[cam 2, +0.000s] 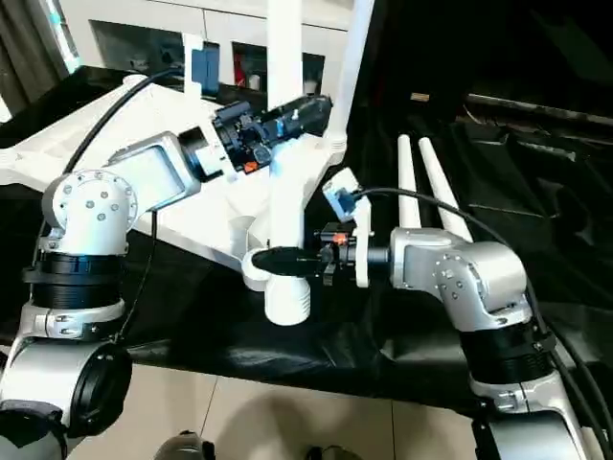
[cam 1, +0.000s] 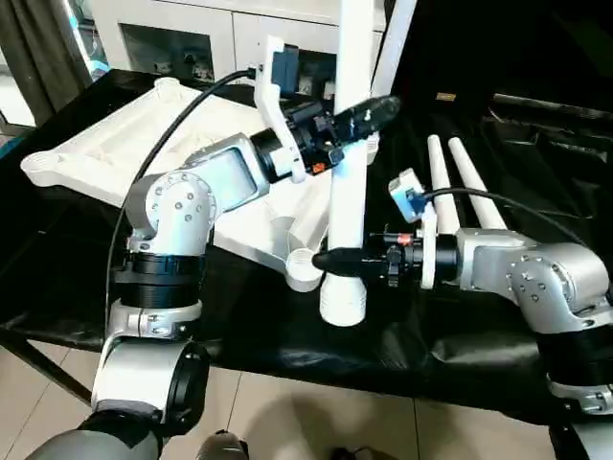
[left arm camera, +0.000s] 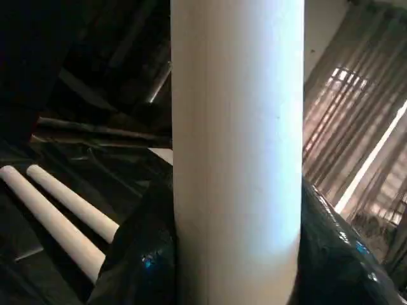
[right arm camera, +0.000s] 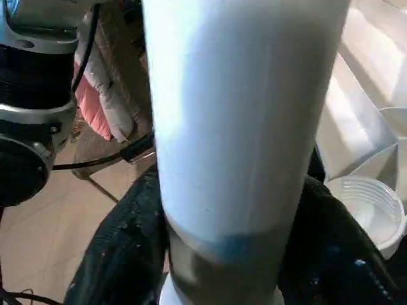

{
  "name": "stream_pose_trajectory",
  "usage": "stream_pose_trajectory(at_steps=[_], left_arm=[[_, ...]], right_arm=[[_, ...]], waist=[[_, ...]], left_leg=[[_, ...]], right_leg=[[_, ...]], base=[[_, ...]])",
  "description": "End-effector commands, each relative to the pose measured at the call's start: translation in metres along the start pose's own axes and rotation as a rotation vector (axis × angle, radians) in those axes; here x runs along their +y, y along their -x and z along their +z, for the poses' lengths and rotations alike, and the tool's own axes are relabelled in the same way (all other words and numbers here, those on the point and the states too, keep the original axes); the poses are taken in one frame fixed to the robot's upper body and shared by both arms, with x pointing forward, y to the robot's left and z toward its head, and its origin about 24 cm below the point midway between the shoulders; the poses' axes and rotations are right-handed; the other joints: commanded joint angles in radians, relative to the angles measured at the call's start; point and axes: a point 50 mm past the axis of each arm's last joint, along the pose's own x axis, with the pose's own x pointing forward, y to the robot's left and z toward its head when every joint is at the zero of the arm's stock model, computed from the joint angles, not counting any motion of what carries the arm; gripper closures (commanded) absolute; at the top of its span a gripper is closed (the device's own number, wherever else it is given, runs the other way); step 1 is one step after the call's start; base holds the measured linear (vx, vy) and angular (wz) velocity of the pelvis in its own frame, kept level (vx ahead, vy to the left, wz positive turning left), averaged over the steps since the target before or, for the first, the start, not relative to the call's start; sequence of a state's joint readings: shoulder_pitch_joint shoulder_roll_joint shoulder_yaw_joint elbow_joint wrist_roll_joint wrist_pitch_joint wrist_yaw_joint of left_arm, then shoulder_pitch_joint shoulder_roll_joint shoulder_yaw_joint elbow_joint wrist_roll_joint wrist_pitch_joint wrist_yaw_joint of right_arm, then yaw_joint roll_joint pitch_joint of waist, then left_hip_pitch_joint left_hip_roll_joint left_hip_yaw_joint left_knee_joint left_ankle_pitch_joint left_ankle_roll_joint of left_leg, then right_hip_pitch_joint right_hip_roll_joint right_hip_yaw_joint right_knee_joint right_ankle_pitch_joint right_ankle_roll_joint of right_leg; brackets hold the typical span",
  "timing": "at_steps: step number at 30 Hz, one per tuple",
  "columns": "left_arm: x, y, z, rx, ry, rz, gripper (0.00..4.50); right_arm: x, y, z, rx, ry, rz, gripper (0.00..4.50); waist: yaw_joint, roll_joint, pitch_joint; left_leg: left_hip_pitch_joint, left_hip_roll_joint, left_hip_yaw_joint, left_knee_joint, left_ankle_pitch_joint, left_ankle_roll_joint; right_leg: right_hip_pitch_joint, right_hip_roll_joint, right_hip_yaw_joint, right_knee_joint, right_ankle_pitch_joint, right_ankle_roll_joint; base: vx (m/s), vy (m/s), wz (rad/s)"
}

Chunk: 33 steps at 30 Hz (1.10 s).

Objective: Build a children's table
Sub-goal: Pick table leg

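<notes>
Both forearms (cam 1: pixel 225 172) were silver, boxy shells joined to rounded silver elbow housings (cam 1: pixel 177 206) studded with small screws. Black ribbed collars (cam 1: pixel 153 278) ringed the joints below them. Each wrist ended in black motor sections with small red-orange marks (cam 1: pixel 402 239) and black fingers (cam 1: pixel 335 260). A white bracket (cam 1: pixel 273 91) carried a camera on the left wrist, a smaller white one (cam 1: pixel 410 196) on the right, each trailing a black cable (cam 1: pixel 163 144).

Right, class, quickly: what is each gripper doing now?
Left gripper: shut on the upright leg, higher up.
Right gripper: shut on that leg, near its bottom.
</notes>
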<state>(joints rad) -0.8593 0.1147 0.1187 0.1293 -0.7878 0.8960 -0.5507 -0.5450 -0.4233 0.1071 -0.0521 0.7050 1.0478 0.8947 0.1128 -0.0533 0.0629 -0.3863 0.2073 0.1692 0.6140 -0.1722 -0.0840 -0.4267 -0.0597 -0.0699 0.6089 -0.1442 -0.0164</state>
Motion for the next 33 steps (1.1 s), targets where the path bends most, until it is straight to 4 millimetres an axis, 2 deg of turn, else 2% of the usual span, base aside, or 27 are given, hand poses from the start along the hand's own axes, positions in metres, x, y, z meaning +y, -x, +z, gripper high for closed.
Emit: stream_pose_trajectory(at_steps=[1,10,11,15,16,17,18,19,20,23,24,25,27,29,30,31,33], left_arm=[[-0.008,-0.004,0.005,0.009,-0.028,-0.035,2.76],[-0.008,-0.004,0.005,0.019,-0.032,-0.042,2.76],[-0.008,-0.004,0.006,0.015,-0.028,-0.044,2.76],[-0.006,-0.003,0.006,0.012,-0.044,-0.017,2.76],[-0.001,-0.004,0.009,-0.027,-0.032,0.016,2.76],[0.000,-0.004,0.010,-0.036,-0.030,0.022,2.20],[-0.002,-0.003,0.011,-0.037,-0.032,-0.001,2.20],[-0.004,-0.002,0.011,-0.033,-0.036,-0.020,2.20],[-0.006,-0.002,0.012,-0.040,-0.031,-0.038,2.03],[-0.007,-0.002,0.017,-0.103,-0.047,-0.030,1.79],[-0.004,0.001,0.024,-0.188,-0.024,-0.022,1.65],[-0.004,0.003,0.026,-0.217,-0.011,-0.027,1.65],[-0.003,0.006,0.032,-0.281,0.005,-0.019,1.63],[0.000,0.010,0.041,-0.367,0.025,0.005,1.63],[0.007,0.018,0.056,-0.502,0.061,0.042,1.63],[0.011,0.023,0.062,-0.562,0.085,0.061,1.63],[0.021,0.036,0.071,-0.608,0.081,0.112,1.63]], right_arm=[[-0.002,0.002,-0.002,0.001,-0.011,-0.014,2.55],[-0.002,0.002,-0.003,0.000,-0.012,-0.010,2.62],[-0.002,0.002,-0.003,-0.001,-0.013,-0.010,2.62],[-0.001,0.001,-0.005,-0.002,-0.014,-0.010,2.62],[-0.001,0.001,-0.006,-0.009,-0.011,-0.017,2.62],[-0.001,0.001,-0.006,-0.013,-0.011,-0.020,2.62],[-0.001,0.001,-0.006,-0.023,-0.010,-0.025,2.62],[-0.001,0.001,-0.006,-0.030,-0.009,-0.028,2.62],[-0.001,0.001,-0.006,-0.043,-0.007,-0.032,2.62],[0.000,0.001,-0.004,-0.090,-0.002,-0.032,2.62],[0.004,0.000,-0.001,-0.137,0.001,-0.010,2.62],[0.006,0.001,0.001,-0.160,0.003,0.001,2.62],[0.008,0.002,0.003,-0.200,0.003,0.014,2.62],[0.008,0.003,0.007,-0.235,0.003,0.014,2.62],[0.006,0.005,0.011,-0.281,0.004,-0.003,2.62],[0.005,0.006,0.013,-0.300,0.005,-0.017,2.62],[-0.002,0.009,0.018,-0.354,0.017,-0.101,2.62]], waist=[[0.001,0.003,-0.081],[0.001,0.003,-0.080],[0.001,0.008,-0.080],[0.001,0.008,-0.081],[0.002,0.021,-0.081],[0.000,0.019,-0.080],[0.002,0.022,-0.081],[0.000,0.018,-0.081],[0.002,0.025,-0.082],[0.000,0.022,-0.082],[0.000,0.029,-0.081],[-0.001,0.026,-0.081],[0.000,0.028,-0.082],[0.001,0.033,-0.081],[0.001,0.035,-0.080],[0.002,0.039,-0.082],[-0.002,0.036,-0.079]], left_leg=[[0.013,0.012,-0.001,-0.065,-0.157,-0.017],[0.014,0.012,-0.001,-0.065,-0.162,-0.018],[0.014,0.012,-0.002,-0.065,-0.166,-0.020],[0.014,0.012,-0.002,-0.065,-0.166,-0.021],[0.015,0.012,-0.003,-0.066,-0.168,-0.022],[0.015,0.011,-0.003,-0.066,-0.177,-0.023],[0.017,0.011,-0.004,-0.067,-0.184,-0.025],[0.016,0.011,-0.004,-0.067,-0.186,-0.024],[0.016,0.010,-0.005,-0.067,-0.189,-0.026],[0.015,0.010,-0.005,-0.067,-0.196,-0.024],[0.016,0.010,-0.004,-0.067,-0.202,-0.022],[0.016,0.009,-0.004,-0.066,-0.205,-0.021],[0.016,0.008,-0.005,-0.066,-0.207,-0.018],[0.017,0.007,-0.004,-0.065,-0.213,-0.013],[0.016,0.006,-0.004,-0.065,-0.217,-0.012],[0.018,0.004,-0.005,-0.063,-0.220,-0.014],[0.020,0.002,-0.006,-0.066,-0.228,-0.014]], right_leg=[[0.067,-0.065,0.035,-0.082,-0.359,-0.076],[0.066,-0.064,0.035,-0.083,-0.368,-0.075],[0.065,-0.063,0.035,-0.084,-0.366,-0.075],[0.066,-0.063,0.035,-0.083,-0.350,-0.081],[0.066,-0.063,0.035,-0.083,-0.343,-0.086],[0.065,-0.062,0.035,-0.086,-0.344,-0.085],[0.066,-0.062,0.034,-0.083,-0.342,-0.088],[0.067,-0.061,0.034,-0.085,-0.345,-0.087],[0.067,-0.063,0.033,-0.085,-0.350,-0.089],[0.069,-0.063,0.032,-0.087,-0.350,-0.096],[0.068,-0.062,0.033,-0.091,-0.349,-0.096],[0.068,-0.062,0.032,-0.089,-0.348,-0.099],[0.069,-0.062,0.030,-0.088,-0.360,-0.098],[0.067,-0.061,0.029,-0.093,-0.379,-0.092],[0.066,-0.060,0.028,-0.097,-0.387,-0.090],[0.066,-0.061,0.026,-0.096,-0.390,-0.088],[0.065,-0.058,0.023,-0.099,-0.423,-0.067]], base=[[0.000,0.000,0.00],[0.000,0.000,0.00],[0.000,0.000,0.00],[0.000,0.000,0.00],[0.000,0.000,0.00],[0.000,0.000,0.00],[0.000,0.000,0.00],[0.000,0.000,0.00],[0.000,0.000,0.00],[0.000,0.000,0.00],[0.000,0.000,0.00],[0.000,0.000,0.00],[0.000,0.000,0.00],[0.000,0.000,0.00],[0.000,0.000,0.00],[0.000,0.000,0.00],[0.000,0.000,0.00]])
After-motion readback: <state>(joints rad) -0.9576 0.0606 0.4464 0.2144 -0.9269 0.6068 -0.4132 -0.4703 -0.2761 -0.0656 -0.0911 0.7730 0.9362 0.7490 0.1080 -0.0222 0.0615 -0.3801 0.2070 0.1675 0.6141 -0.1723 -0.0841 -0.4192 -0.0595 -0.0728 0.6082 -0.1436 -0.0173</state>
